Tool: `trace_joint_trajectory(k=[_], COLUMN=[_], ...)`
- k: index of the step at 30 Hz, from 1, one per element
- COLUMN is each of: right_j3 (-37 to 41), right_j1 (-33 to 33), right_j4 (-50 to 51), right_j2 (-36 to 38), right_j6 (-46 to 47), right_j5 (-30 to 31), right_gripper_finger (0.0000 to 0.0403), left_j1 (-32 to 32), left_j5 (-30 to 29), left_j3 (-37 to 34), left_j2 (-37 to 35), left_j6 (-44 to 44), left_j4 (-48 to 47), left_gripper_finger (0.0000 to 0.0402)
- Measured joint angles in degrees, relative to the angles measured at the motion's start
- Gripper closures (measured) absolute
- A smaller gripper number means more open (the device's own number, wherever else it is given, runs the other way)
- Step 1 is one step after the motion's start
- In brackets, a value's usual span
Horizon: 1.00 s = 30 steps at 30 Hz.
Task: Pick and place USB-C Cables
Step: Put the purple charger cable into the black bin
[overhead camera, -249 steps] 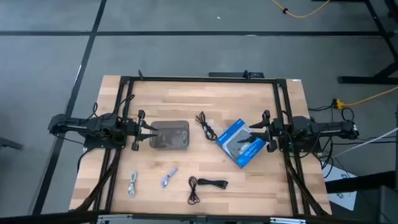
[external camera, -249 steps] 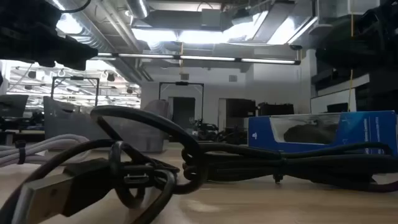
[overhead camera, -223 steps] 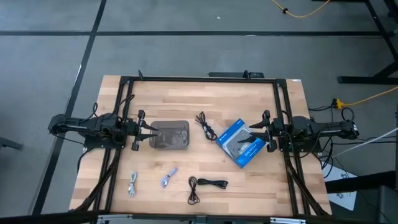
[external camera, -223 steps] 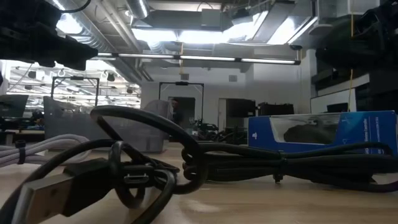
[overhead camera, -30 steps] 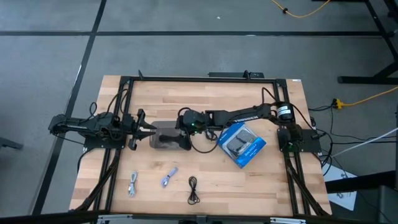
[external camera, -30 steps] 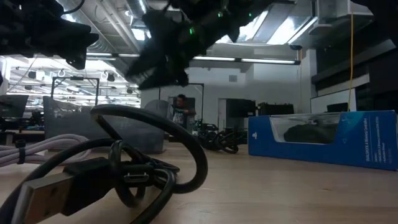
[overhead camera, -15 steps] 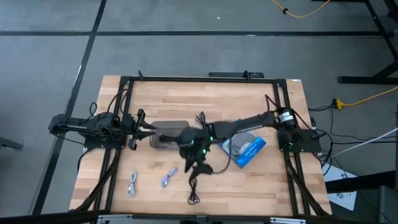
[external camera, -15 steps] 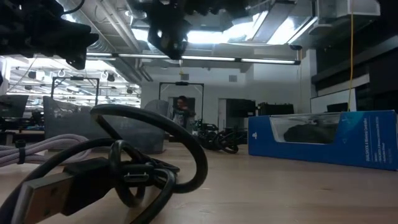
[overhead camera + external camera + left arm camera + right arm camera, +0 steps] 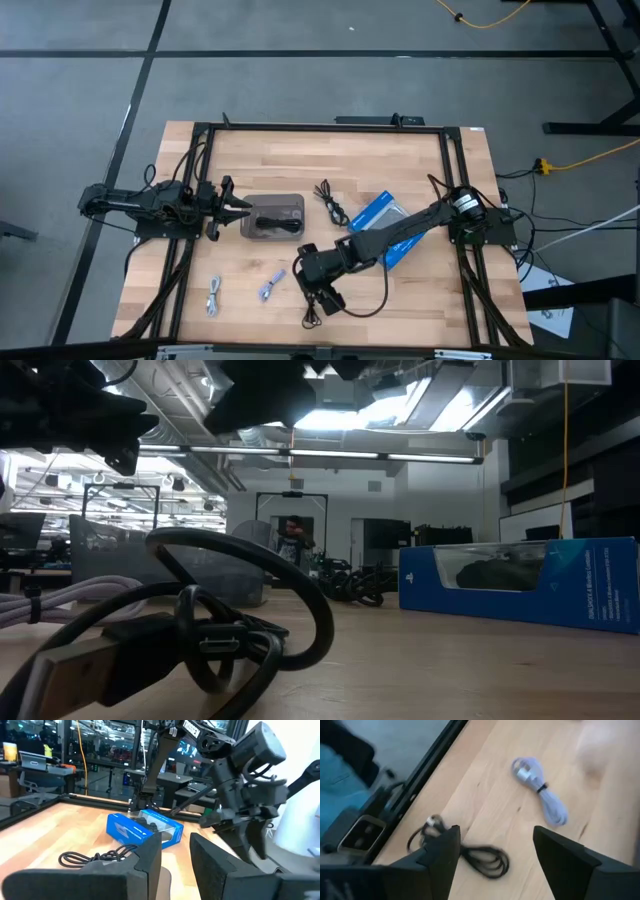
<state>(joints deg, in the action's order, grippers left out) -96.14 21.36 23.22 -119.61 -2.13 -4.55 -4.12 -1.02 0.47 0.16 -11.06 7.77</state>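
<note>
My right gripper point(image 9: 322, 292) point(image 9: 495, 865) hangs open, fingers pointing down, over a black USB-C cable point(image 9: 312, 316) point(image 9: 470, 852) point(image 9: 200, 630) lying near the table's near edge; it touches nothing. The light blue cable point(image 9: 270, 287) point(image 9: 540, 790) and the grey-white cable point(image 9: 214, 295) lie flat to its left. A second black cable point(image 9: 270, 222) lies inside the grey tray point(image 9: 290, 203), and a third point(image 9: 330, 200) point(image 9: 100, 855) lies on the table right of the tray. My left gripper point(image 9: 238, 209) point(image 9: 175, 860) waits open at the tray's left end.
The blue retail box point(image 9: 378, 213) point(image 9: 520, 595) point(image 9: 142, 827) lies right of centre, partly under my right arm point(image 9: 400, 235). A black frame point(image 9: 320, 127) runs around the table. A loop of the arm's own wiring point(image 9: 365, 308) hangs beside the right gripper.
My right arm has swung from above the grey tray toward the table's near edge and come down over the black cable there. The left arm has kept still.
</note>
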Motion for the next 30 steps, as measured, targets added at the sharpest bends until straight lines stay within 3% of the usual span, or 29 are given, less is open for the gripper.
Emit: trace_joint_trajectory(k=[5, 9, 13, 18, 24, 30], right_j3=[0.0, 0.0, 0.0, 0.0, -7.8, -21.9], right_j1=[0.3, 0.2, 0.0, -1.3, -3.2, -3.6], right_j4=[-7.8, -20.3, -32.5, -39.8, -33.2, -11.9], right_j2=[-0.3, -2.1, -5.2, -7.5, -11.2, -18.5], right_j6=[0.0, -0.1, -1.1, -2.8, 1.5, -2.7], right_j5=[4.3, 7.9, 7.7, 7.6, 6.3, 3.4], right_gripper_finger=[0.015, 0.015, 0.015, 0.015, 0.015, 0.015], left_j1=[0.0, 0.0, 0.0, 0.0, 0.0, 0.0], left_j5=[0.0, 0.0, 0.0, 0.0, 0.0, 0.0], left_j3=[0.0, 0.0, 0.0, 0.0, 0.0, 0.0], left_j2=[0.0, 0.0, 0.0, 0.0, 0.0, 0.0], left_j6=[-0.4, -4.6, -6.6, -6.5, -6.4, -6.4], left_j4=[-0.7, -1.8, -2.3, -2.4, -2.4, -2.6], left_gripper_finger=[0.0305, 0.0305, 0.0305, 0.0305, 0.0305, 0.0305])
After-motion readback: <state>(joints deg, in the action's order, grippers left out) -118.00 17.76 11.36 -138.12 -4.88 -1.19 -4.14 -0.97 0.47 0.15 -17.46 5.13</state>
